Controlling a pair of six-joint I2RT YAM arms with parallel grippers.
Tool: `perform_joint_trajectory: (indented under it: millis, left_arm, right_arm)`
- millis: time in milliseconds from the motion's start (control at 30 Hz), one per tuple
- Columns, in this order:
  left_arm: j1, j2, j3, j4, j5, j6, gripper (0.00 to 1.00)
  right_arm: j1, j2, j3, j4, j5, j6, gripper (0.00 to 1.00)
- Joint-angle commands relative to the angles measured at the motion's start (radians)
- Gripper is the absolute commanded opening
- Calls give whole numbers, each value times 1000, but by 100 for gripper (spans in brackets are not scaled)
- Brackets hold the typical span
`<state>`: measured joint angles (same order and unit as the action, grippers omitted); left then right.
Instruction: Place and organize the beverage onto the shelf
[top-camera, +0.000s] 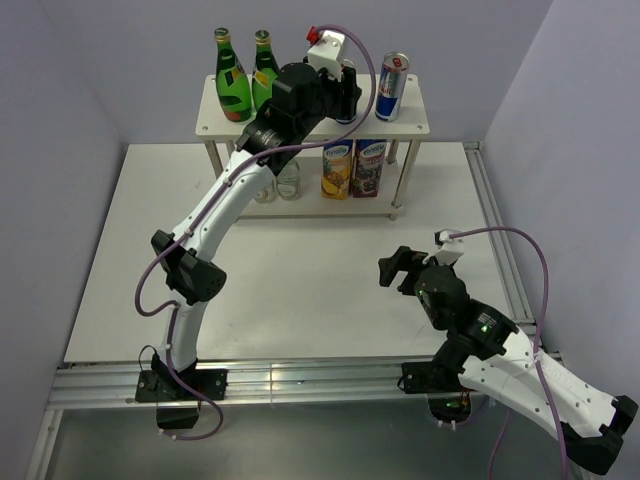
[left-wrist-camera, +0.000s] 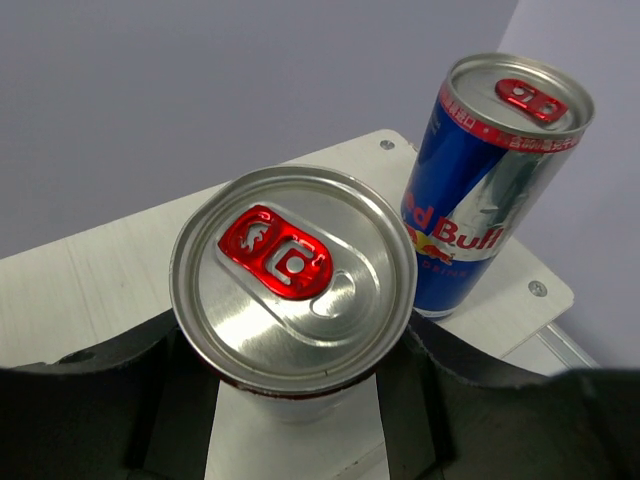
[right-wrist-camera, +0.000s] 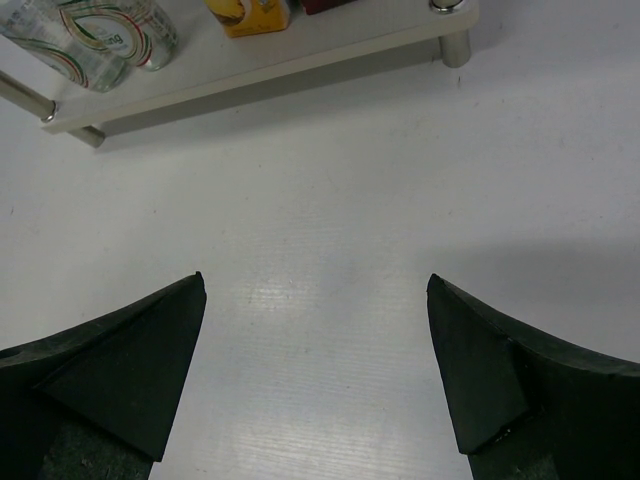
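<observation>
Now | left arm extended over top shelf (top-camera: 412, 120), jaws clamping can (left-wrist-camera: 292, 290) | right arm low, jaws wide, empty

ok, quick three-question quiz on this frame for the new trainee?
1. True or false: the right gripper holds a bottle.
2. How many green bottles stand on the shelf's top board?
3. The left gripper is closed on: A a mug, B a can, C a green bottle.
Key: 1 false, it is open and empty; 2 two; 3 B.
</observation>
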<state>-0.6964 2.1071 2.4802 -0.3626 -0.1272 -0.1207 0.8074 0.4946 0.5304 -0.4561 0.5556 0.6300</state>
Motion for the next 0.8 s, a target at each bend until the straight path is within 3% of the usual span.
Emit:
perform_joint_trajectory:
  millis: [0, 133, 367, 567, 767]
  left_arm:
    - [5, -10, 39, 90, 55, -16, 5]
    - [6, -1, 33, 94, 64, -22, 12]
    - [6, -1, 6, 116, 93, -16, 62]
    - [5, 10, -15, 122, 89, -7, 72]
    - [2, -1, -61, 143, 72, 4, 75]
  right_arm:
    - [6, -11, -10, 39, 12, -7, 98]
    - [4, -11, -10, 39, 13, -6, 98]
    - [6, -25, -13, 39, 13, -6, 98]
    - [6, -31, -15, 36, 13, -3, 98]
    - [6, -39, -17, 36, 17, -3, 98]
